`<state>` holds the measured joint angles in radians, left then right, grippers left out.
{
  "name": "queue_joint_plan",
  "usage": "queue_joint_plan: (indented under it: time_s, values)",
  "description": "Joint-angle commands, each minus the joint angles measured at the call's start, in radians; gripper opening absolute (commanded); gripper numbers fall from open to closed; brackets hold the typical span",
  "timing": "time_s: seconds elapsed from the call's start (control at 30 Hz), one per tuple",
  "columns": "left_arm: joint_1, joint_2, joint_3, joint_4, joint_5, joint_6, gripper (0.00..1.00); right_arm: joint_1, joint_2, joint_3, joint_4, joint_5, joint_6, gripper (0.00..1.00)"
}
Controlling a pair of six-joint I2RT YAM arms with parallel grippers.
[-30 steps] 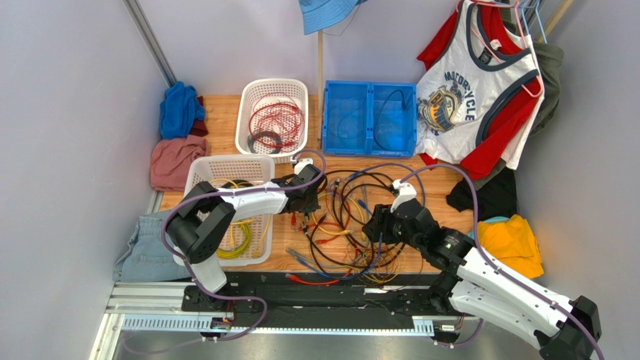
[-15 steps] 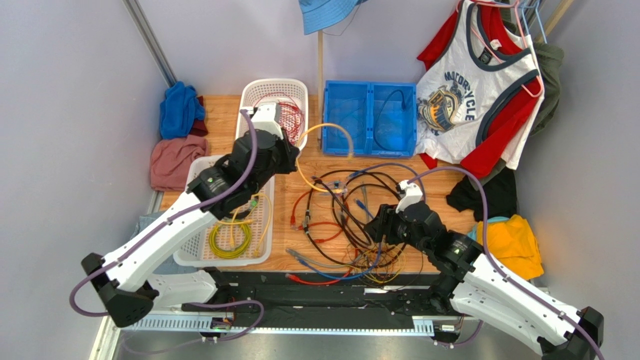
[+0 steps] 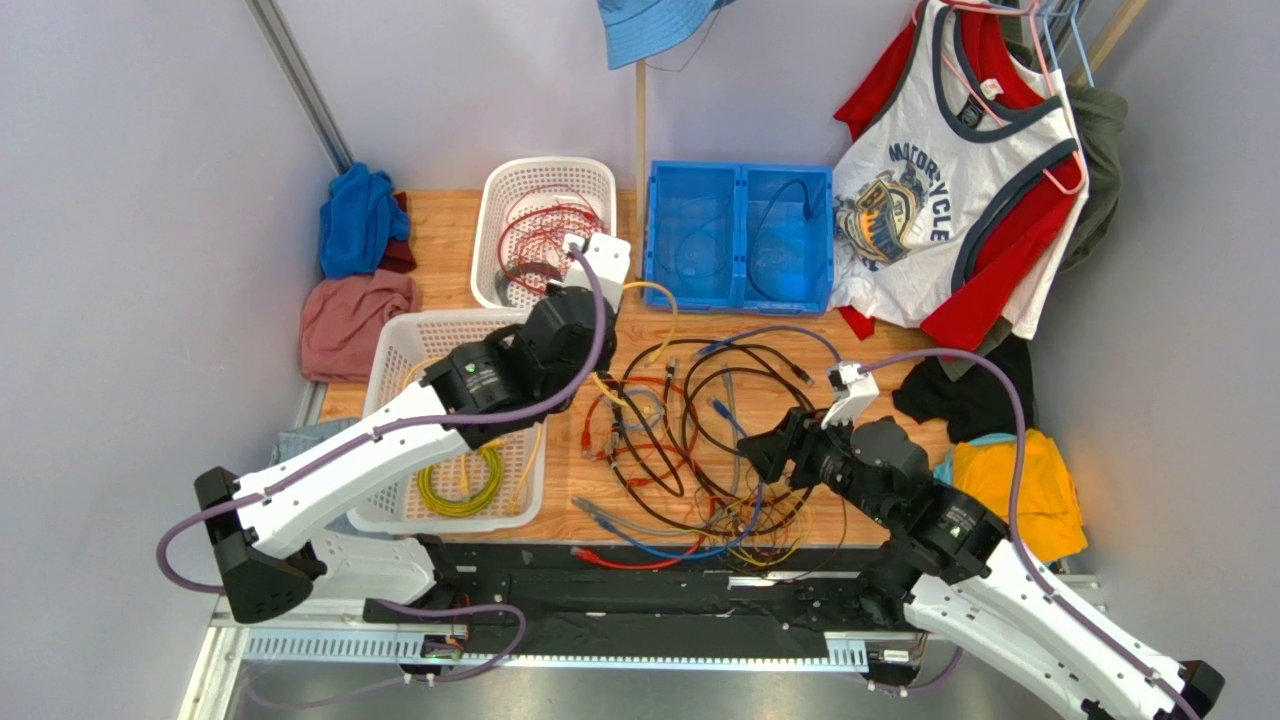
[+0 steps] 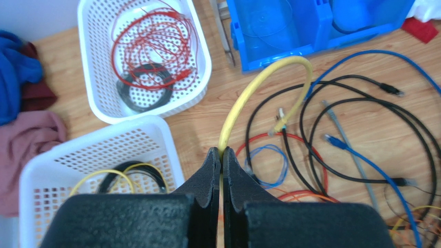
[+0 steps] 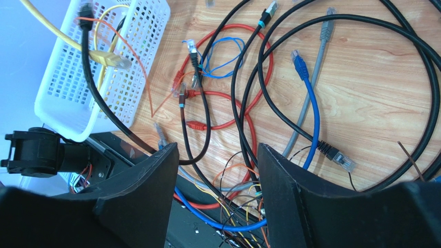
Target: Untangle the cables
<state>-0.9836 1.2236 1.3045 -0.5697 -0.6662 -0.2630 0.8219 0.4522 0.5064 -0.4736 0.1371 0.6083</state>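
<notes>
arching rightward, tip downward: yellow cable

Pale grey walls, wooden table

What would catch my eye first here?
The heap of cables sprawled mid-table, black, red, blue and yellow loops crossing each other. The left tool pinches a yellow cable that arches beside the heap, while the right tool hovers open over the heap. A printed shirt hangs at the back right.
</notes>
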Motion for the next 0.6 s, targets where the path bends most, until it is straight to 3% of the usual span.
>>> queue_joint_plan:
  time_s: [0.0,0.13,0.23,0.57]
  values:
    - [-0.076,0.022,0.01,0.132,-0.168,0.171,0.0,0.003,-0.024,0.017,0.047,-0.002,0.001,0.62]
    - [-0.164,0.062,-0.014,0.312,-0.21,0.307,0.0,0.003,-0.014,0.017,0.134,-0.091,0.002,0.67]
    - [-0.199,0.097,0.009,0.355,-0.207,0.352,0.0,0.003,0.034,0.03,0.191,-0.16,-0.001,0.7]
    - [-0.254,0.152,0.068,0.357,-0.168,0.338,0.0,0.005,0.235,0.044,0.343,-0.327,-0.03,0.71]
